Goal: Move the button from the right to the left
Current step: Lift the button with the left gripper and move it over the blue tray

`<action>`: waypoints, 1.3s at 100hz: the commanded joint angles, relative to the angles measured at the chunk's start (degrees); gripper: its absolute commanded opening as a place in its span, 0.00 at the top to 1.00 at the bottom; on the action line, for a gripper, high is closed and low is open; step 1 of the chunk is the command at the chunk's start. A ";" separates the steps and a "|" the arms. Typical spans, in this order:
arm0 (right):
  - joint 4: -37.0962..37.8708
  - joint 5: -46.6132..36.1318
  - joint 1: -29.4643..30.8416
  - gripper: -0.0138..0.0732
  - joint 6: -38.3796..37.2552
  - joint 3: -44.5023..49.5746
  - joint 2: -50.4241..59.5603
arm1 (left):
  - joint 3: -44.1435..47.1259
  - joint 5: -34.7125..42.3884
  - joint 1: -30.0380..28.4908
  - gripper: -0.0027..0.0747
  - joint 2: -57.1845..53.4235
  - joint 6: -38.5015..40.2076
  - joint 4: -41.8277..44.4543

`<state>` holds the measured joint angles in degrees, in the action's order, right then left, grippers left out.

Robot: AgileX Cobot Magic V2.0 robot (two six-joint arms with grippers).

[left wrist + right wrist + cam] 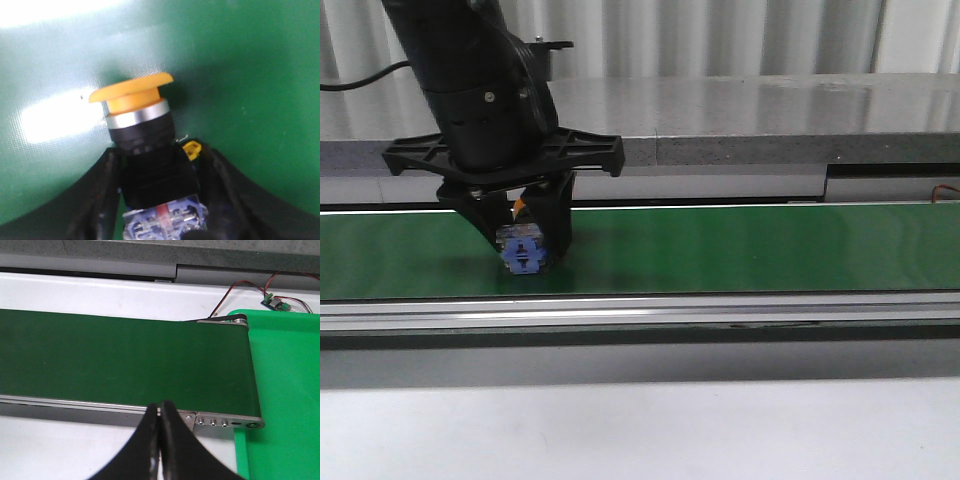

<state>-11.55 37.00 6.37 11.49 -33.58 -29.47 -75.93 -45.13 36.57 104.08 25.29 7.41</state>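
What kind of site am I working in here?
Probably an industrial test cell or factory bench: a green conveyor belt in a metal frame, corrugated metal wall, and an industrial push button in the left end effector.

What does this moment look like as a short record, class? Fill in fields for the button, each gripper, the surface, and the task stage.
Button: yellow cap, black collar, blue-and-clear body; button held between the left fingers
Left gripper: left gripper shut on the button, low over the belt's left part
Right gripper: right gripper shut, holding nothing, near the belt's end
Surface: green conveyor belt; green tray beside its end
Contact: cannot tell whether the button touches the belt
Task stage: button on the left side, not yet released
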 commanded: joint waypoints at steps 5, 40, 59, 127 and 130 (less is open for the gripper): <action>-0.11 -4.21 -0.13 0.92 0.53 -1.54 -0.19 | -2.03 -0.13 0.28 0.99 -5.70 0.71 2.58; -0.11 -4.21 -0.13 0.92 0.53 -1.54 -0.19 | -0.23 -9.44 -8.46 0.99 -20.08 0.71 13.42; -0.11 -4.21 -0.13 0.92 0.53 -1.54 -0.19 | 5.36 -8.15 -21.31 0.99 -24.87 0.46 15.79; -0.11 -4.21 -0.13 0.92 0.53 -1.54 -0.19 | 11.86 10.34 -51.00 0.99 -12.78 -5.55 14.57; -0.11 -4.21 -0.13 0.92 0.53 -1.54 -0.19 | 11.86 10.57 -51.09 0.99 -11.95 -5.55 14.57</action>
<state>-11.55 37.00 6.37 11.49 -33.55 -29.47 -62.68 -37.97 -13.68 92.11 19.92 21.82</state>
